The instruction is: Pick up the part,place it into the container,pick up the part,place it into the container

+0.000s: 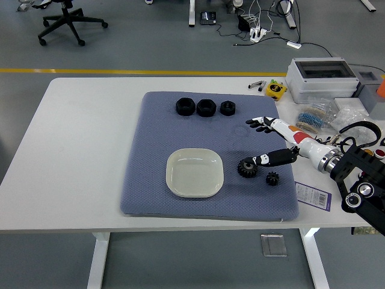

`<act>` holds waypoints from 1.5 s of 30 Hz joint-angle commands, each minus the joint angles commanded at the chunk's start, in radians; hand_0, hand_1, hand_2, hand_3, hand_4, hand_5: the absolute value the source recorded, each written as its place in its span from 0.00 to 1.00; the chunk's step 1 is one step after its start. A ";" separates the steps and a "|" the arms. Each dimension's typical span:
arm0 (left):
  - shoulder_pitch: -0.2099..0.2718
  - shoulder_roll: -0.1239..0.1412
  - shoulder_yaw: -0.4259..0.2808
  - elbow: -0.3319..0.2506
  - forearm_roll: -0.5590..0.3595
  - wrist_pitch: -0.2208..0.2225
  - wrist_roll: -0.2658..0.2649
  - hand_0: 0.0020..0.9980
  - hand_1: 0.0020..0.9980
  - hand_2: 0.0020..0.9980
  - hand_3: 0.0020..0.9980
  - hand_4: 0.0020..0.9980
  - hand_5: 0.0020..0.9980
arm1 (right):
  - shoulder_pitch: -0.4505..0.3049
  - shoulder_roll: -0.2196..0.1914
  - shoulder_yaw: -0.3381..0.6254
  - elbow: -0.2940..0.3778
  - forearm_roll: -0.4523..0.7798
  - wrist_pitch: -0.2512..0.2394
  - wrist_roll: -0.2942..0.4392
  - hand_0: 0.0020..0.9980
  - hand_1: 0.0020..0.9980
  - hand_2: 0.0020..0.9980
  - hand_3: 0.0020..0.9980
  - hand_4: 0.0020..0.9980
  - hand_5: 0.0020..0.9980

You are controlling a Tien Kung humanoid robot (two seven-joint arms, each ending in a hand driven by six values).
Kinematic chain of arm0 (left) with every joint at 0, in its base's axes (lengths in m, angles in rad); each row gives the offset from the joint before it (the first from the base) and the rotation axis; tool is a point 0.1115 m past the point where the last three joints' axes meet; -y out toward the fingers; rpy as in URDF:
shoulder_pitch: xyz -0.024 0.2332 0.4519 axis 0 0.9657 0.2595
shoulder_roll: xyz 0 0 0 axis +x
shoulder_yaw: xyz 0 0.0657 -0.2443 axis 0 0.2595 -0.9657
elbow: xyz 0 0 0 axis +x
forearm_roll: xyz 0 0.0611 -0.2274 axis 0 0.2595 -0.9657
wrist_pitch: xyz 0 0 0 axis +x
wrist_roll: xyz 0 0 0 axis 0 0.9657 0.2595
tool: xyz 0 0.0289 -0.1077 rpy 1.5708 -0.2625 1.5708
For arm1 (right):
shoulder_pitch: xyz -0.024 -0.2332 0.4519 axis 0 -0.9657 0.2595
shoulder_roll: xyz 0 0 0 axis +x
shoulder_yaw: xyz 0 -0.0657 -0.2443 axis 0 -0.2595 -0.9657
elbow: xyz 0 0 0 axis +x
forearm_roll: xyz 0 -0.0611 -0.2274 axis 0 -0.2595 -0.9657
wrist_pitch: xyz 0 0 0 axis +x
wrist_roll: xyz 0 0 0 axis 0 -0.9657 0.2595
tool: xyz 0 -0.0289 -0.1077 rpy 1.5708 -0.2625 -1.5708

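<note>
In the head view, the robot's right hand (271, 141) reaches over the blue-grey textured mat (150, 150) on the white bench (78, 150), fingers spread wide and holding nothing, its thumb touching or just over the large black toothed gear (246, 167). A small black gear (272, 177) lies near. To grasp well, the fingers should close around the large gear's rim, then lift clear toward the cream square dish (194, 173).

We see the right arm (355, 174) cut off by the frame's right edge beyond the grey box (319, 78). Near that box, the orange item (381, 87) is cropped. Whether the right hand (274, 141) touches the large gear (247, 167) is unclear.
</note>
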 joint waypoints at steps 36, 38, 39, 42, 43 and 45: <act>-0.006 0.000 0.001 0.000 -0.006 0.007 0.001 0.82 0.80 0.84 0.58 0.49 0.71 | 0.138 0.144 -0.232 -0.343 -0.166 -0.003 0.007 0.43 0.45 0.51 0.50 0.70 0.24; -0.006 0.000 -0.001 0.000 -0.004 0.008 0.002 0.82 0.80 0.84 0.58 0.49 0.71 | 0.138 0.145 -0.236 -0.344 -0.165 -0.004 0.010 0.43 0.45 0.51 0.50 0.70 0.24; -0.005 0.000 -0.003 0.000 -0.003 0.008 0.002 0.82 0.80 0.84 0.58 0.49 0.71 | 0.137 0.146 -0.237 -0.343 -0.166 -0.003 0.011 0.43 0.45 0.51 0.50 0.70 0.24; -0.003 0.000 -0.005 0.000 0.001 0.009 0.003 0.82 0.80 0.84 0.58 0.49 0.71 | 0.135 0.146 -0.239 -0.338 -0.168 -0.012 0.015 0.30 0.38 0.45 0.49 0.65 0.24; -0.002 0.000 -0.005 0.000 0.001 0.009 0.003 0.82 0.80 0.84 0.58 0.49 0.71 | 0.135 0.145 -0.239 -0.335 -0.168 -0.015 0.017 0.30 0.38 0.45 0.49 0.65 0.24; -0.001 0.000 -0.006 0.000 0.003 0.009 0.003 0.82 0.80 0.84 0.58 0.49 0.71 | 0.134 0.144 -0.236 -0.329 -0.170 -0.022 0.019 0.30 0.38 0.45 0.49 0.65 0.24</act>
